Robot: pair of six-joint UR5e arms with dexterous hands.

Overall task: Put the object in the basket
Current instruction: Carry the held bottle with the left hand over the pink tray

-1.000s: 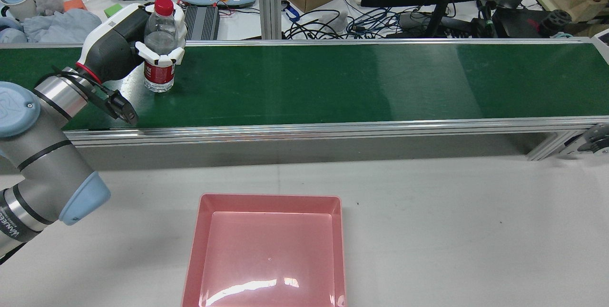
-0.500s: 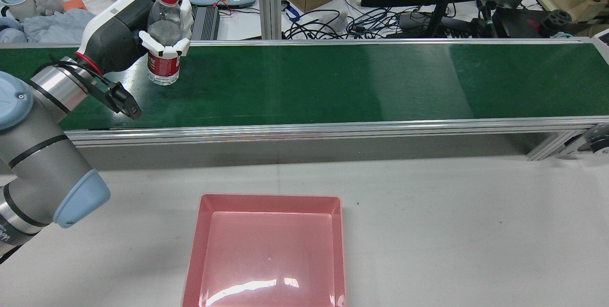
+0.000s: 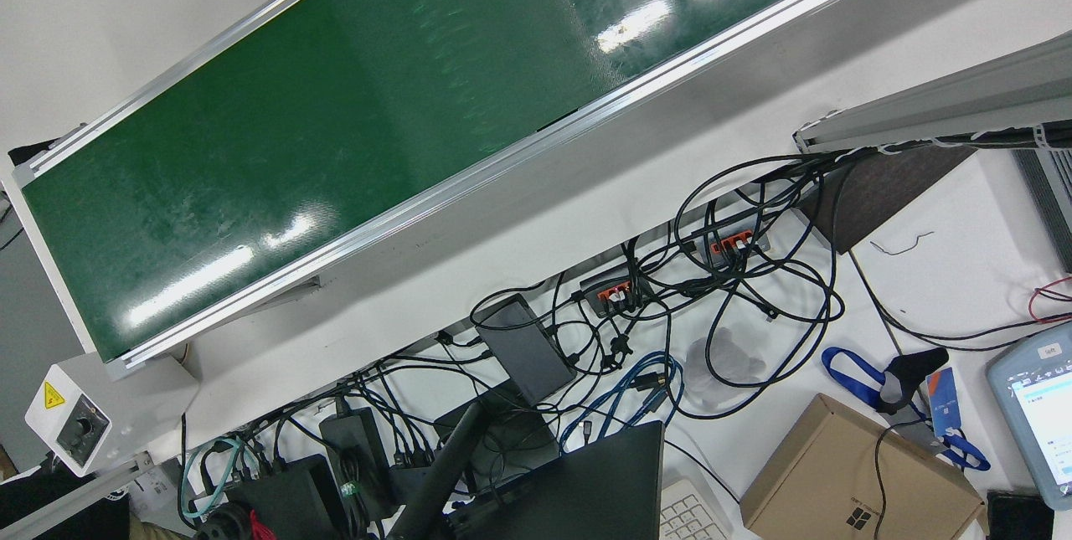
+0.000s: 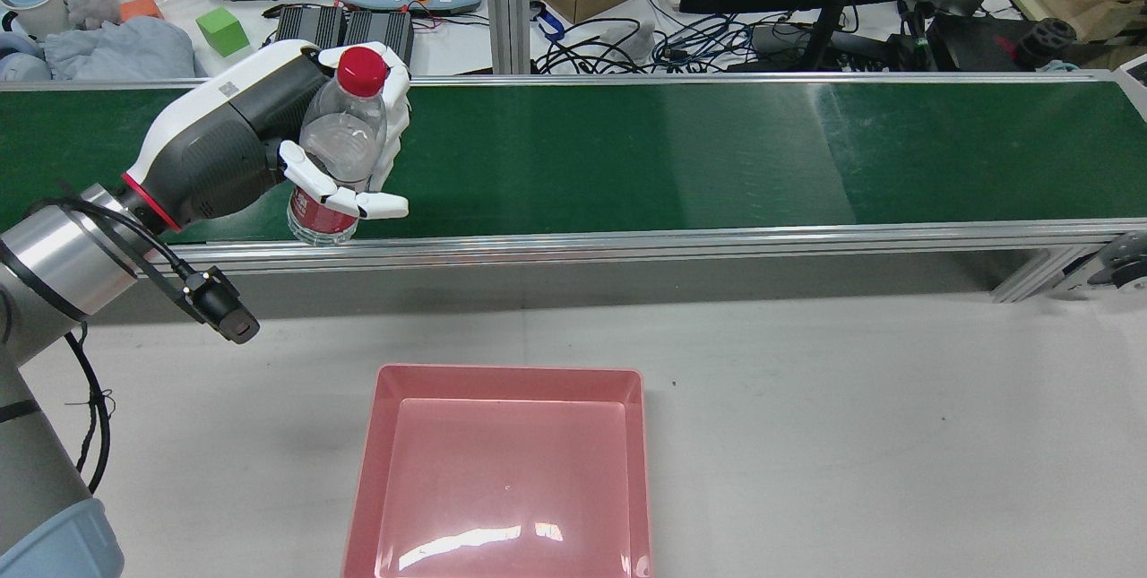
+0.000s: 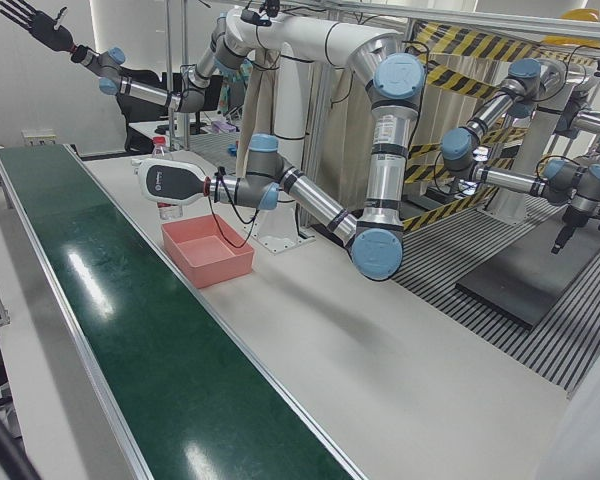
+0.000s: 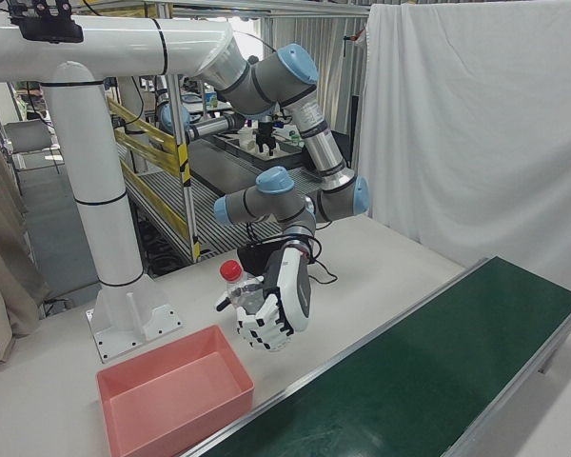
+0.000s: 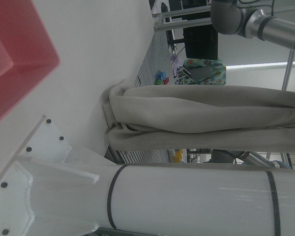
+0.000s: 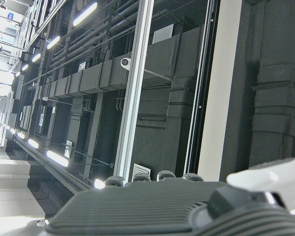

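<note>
- Rear view shows the left hand wrapped around a clear plastic water bottle, white fingers curled across its lower body just above the red label and others behind the shoulder.
- The bottle, red cap uppermost and leaning a little to that view's right, hangs off the surface over the near edge of the green conveyor belt; its base lines up with the aluminium rail.
- The pink basket sits on the white table nearer the robot, well apart from the bottle and lower in that view; nothing lies in it.
- Right-front view confirms the clasp: the bottle stands nearly upright in the hand, above the table and beside the basket's far corner.
- The bottle looks empty or nearly so, hence probably light; its thin wall would dent under a hard squeeze and the smooth plastic could slip.
- A hold round the mid-body, as here, seems the safest place; the label band gives a bit more friction than the bare plastic.
- The right hand is open and empty, raised high: left-front view shows it, and its own camera shows a dark part of it, aimed at ceiling fittings.
</note>
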